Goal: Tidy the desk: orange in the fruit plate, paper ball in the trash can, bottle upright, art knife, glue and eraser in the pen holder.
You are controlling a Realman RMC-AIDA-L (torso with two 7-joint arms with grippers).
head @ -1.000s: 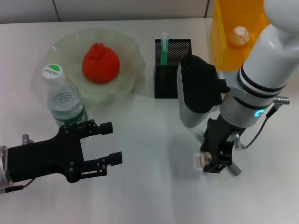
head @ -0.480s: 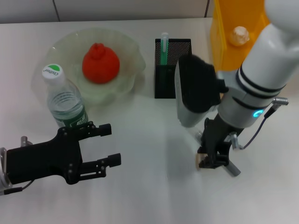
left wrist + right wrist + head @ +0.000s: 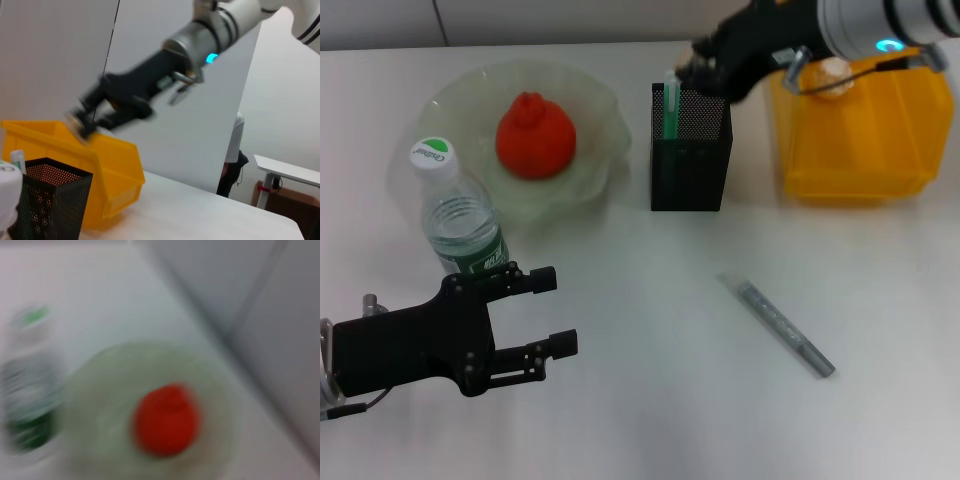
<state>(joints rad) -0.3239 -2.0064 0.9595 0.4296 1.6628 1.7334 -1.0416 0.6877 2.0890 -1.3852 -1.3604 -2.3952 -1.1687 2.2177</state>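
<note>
My right gripper [image 3: 694, 74] hovers over the back rim of the black mesh pen holder [image 3: 690, 155], shut on the small beige eraser [image 3: 686, 67]. The left wrist view shows it too [image 3: 82, 124], above the pen holder [image 3: 47, 200]. A green glue stick [image 3: 670, 105] stands in the holder. The grey art knife [image 3: 776, 326] lies on the table in front. The orange [image 3: 535, 135] sits in the pale green fruit plate [image 3: 590, 105]. The bottle [image 3: 457, 215] stands upright. The paper ball [image 3: 836, 68] lies in the yellow trash can [image 3: 855, 135]. My left gripper [image 3: 554, 312] is open and empty at the front left.
The yellow trash can stands close to the right of the pen holder. The bottle stands just behind my left gripper. The right wrist view shows the orange [image 3: 165, 420], the plate [image 3: 100, 390] and the bottle [image 3: 30, 385] from above, blurred.
My right gripper has lifted the eraser off the table beside the art knife and swung back to above the pen holder. The left arm has not moved.
</note>
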